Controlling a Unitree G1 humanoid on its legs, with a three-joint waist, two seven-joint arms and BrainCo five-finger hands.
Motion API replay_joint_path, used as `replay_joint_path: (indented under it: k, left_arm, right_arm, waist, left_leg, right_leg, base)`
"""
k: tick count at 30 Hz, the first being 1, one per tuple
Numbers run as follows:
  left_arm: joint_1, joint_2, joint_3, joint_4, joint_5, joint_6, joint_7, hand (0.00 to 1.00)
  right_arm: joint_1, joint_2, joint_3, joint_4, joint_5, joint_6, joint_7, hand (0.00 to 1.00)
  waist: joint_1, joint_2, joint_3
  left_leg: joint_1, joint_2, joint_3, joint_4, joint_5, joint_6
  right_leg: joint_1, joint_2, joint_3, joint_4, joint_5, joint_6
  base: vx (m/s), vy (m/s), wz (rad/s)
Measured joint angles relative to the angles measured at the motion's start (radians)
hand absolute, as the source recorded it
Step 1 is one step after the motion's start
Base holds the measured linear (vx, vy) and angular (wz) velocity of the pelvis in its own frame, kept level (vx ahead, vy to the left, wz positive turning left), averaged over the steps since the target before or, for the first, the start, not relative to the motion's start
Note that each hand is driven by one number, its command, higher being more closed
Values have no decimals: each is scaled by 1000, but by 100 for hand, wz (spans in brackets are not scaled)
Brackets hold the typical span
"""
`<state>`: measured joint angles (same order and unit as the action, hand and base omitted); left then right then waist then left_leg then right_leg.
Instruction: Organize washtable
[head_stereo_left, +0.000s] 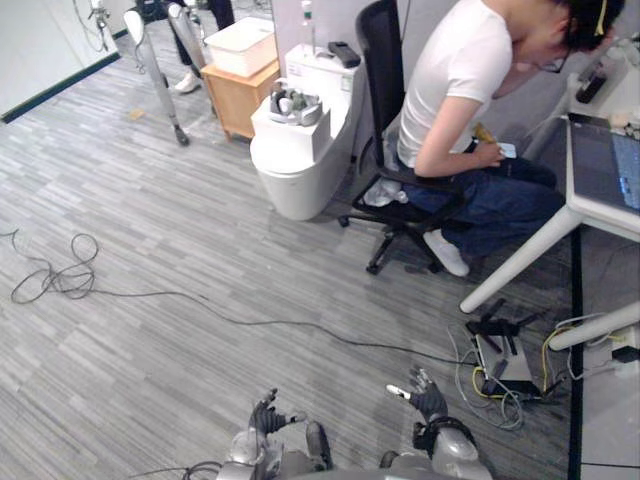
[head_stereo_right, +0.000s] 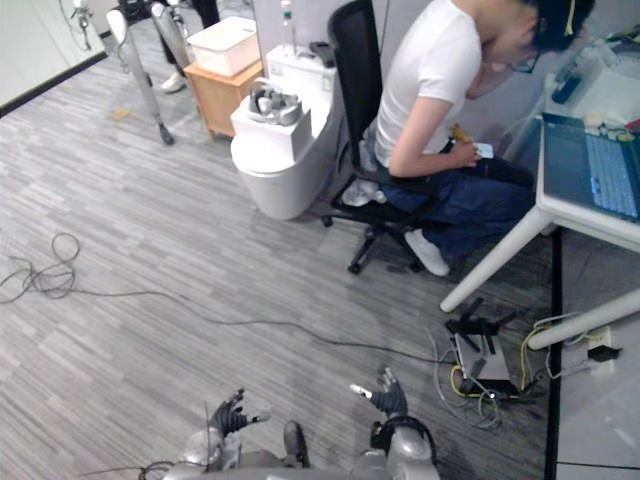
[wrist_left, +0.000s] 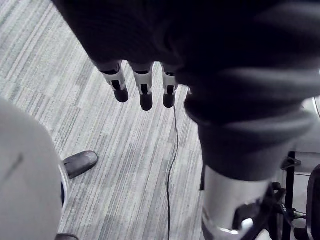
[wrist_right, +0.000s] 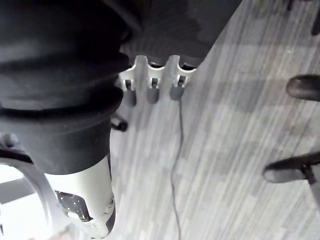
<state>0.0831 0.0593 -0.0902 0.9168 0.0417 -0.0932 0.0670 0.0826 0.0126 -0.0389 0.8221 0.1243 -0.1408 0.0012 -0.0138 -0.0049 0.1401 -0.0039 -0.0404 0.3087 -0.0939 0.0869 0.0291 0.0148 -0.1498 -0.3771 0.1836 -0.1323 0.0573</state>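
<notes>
The contents of the tray (head_stereo_left: 310, 118) are too small to be told. The laptop (head_stereo_left: 600, 165) is cut off at the edge

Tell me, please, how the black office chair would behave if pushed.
The office chair stands on a wheeled base, so it would probably roll rather than tip. With the person seated on it, it likely resists pushing.

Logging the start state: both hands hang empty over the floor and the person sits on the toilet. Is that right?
No. The person sits on the black chair beside the toilet, not on it; the left eye view shows that. The left hand and right hand do hang empty over the floor.
</notes>
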Motion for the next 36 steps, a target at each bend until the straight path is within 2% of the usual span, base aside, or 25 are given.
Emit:
replay_joint_path:
  k: [10, 16, 19, 21, 22, 23, 26, 29, 33, 34, 35, 36]
  left_arm:
    - [15, 10, 22, 24, 9, -1, 0, 0]
    - [20, 16, 22, 23, 8, -1, -1, 0]
    - [21, 23, 22, 22, 7, -1, -1, 0]
    - [22, 25, 22, 22, 7, 0, -1, 0]
    - [22, 27, 22, 23, 8, 0, -1, 0]
    - [22, 28, 22, 23, 8, 0, -1, 0]
    - [21, 29, 23, 24, 6, -3, 0, 0]
    - [17, 31, 23, 23, 4, -3, 1, 0]
    - [12, 30, 22, 19, -12, -3, 5, 0]
    - [13, 31, 17, 11, -13, -3, 5, 0]
    - [14, 31, 13, 8, -12, -4, 4, 0]
    - [13, 40, 14, -3, -10, -4, 1, 0]
  right_arm:
    - [16, -22, 30, 19, -20, 13, 1, 0]
    - [19, -32, 49, 19, -23, 15, 3, 0]
    - [19, -32, 49, 19, -22, 18, 4, 0]
    - [23, -34, 56, 19, -21, 20, 4, 0]
    - [23, -36, 57, 19, -20, 20, 5, 0]
    - [23, -37, 57, 20, -19, 20, 5, 0]
    - [17, -37, 68, 30, -17, 21, 5, 0]
    - [-3, -37, 79, 30, -17, 21, 5, 0]
    - [-9, -41, 78, 28, -16, 20, 2, 0]
    - [-10, -42, 77, 24, -16, 19, 2, 0]
    - [-6, -42, 77, 17, -17, 18, 2, 0]
    - [4, -33, 74, 8, -17, 7, 2, 0]
  waist:
    - [-10, 5, -6]
    - [-2, 6, -13]
    - [-1, 0, -21]
    - [-2, -6, -26]
    - [-5, -11, -27]
    - [-6, -13, -27]
    - [1, -20, -30]
    - [-1, -24, -33]
    - [-1, -25, -33]
    - [-2, -24, -33]
    - [-6, -24, -34]
    - [-26, -63, -45]
  left_leg:
    - [14, 39, 62, -7, -7, 2]
    - [-8, 31, 62, -7, -13, 10]
    - [-44, 15, 42, -6, -17, 17]
    - [-53, -2, 20, -4, -21, 22]
    - [-56, -17, -3, 0, -21, 22]
    - [-56, -25, -12, 1, -22, 23]
    - [-64, -42, -65, 13, -8, 44]
    - [-105, -47, -145, 25, 6, 59]
    - [-133, -55, -246, 26, 39, 19]
    - [-150, -59, -291, 52, 63, -15]
    - [-154, -71, -326, 36, 101, -67]
    - [-164, -85, -326, 64, 71, -80]
  right_leg:
    - [-20, 70, 149, -30, 7, -9]
    - [-44, 76, 187, -35, 7, -9]
    - [-80, 78, 224, -22, 5, -7]
    - [-110, 101, 348, 33, -12, -6]
    - [-123, 118, 457, 73, -40, -10]
    - [-125, 116, 488, 82, -52, -2]
    - [-112, 107, 487, 73, -67, -1]
    - [-105, 105, 439, 35, -61, -10]
    - [-99, 102, 368, 43, -71, -29]
    - [-109, 106, 348, 74, -81, -49]
    - [-111, 104, 348, 67, -74, -65]
    - [-119, 48, 327, 46, -71, -68]
  base:
    - [-91, -23, -23]
    - [31, 13, -3]
    - [120, 15, 16]
    - [173, 3, 27]
    - [184, 5, 32]
    - [217, 11, 50]
    - [174, -27, 41]
    - [120, -83, 61]
    - [46, -80, 85]
    - [-27, -71, 87]
    - [-41, -87, 125]
    - [-6, -92, 104]
